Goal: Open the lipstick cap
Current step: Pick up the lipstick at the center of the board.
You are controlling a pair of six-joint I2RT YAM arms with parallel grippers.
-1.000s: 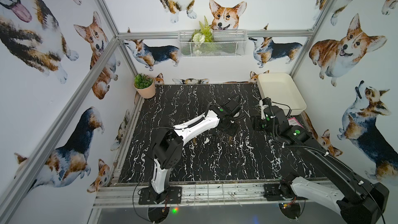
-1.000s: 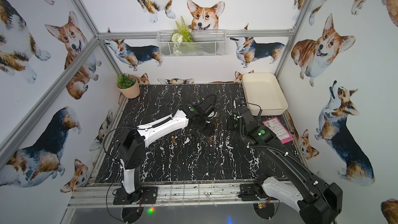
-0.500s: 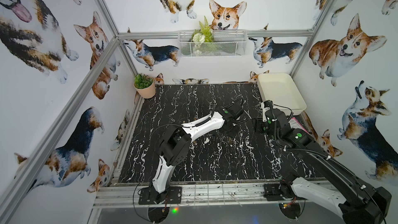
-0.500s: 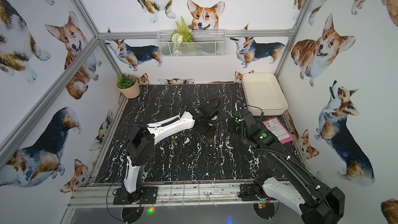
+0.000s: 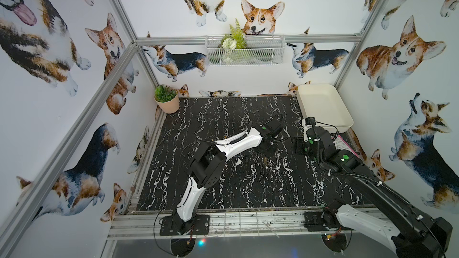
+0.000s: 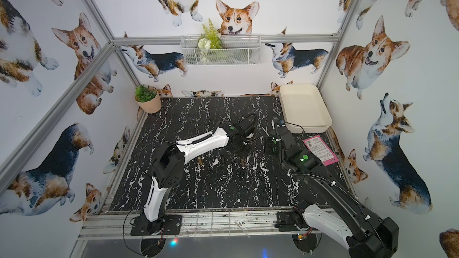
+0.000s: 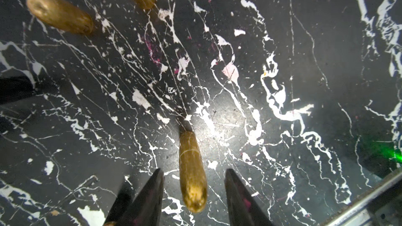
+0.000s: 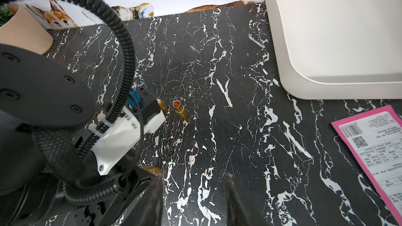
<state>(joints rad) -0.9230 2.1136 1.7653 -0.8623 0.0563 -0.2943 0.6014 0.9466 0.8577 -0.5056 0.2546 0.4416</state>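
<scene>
A gold lipstick point(image 7: 189, 148) stands upright on the black marble table point(image 7: 282, 51), with a thin seam round it near its lower end. My left gripper point(image 7: 194, 170) is open around it, one black finger on each side and a gap of table showing on both sides. In both top views the left gripper point(image 5: 267, 148) point(image 6: 239, 150) hangs low over mid-table and hides the lipstick. My right gripper point(image 8: 194, 176) is open just to the right with only bare table between its fingers point(image 8: 231, 194). It shows in a top view as the right gripper point(image 5: 299, 146).
A second capped gold lipstick point(image 7: 59, 13) and an uncapped gold tube point(image 8: 179, 108) with a red stick inside stand a little beyond the left gripper. A cream tray point(image 5: 323, 105) fills the back right corner, a pink label sheet point(image 6: 320, 151) lies at the right edge, and a potted plant point(image 5: 166, 99) stands back left.
The left arm has stretched farther right and its wrist has come down toward the table. The right wrist has shifted slightly right.
</scene>
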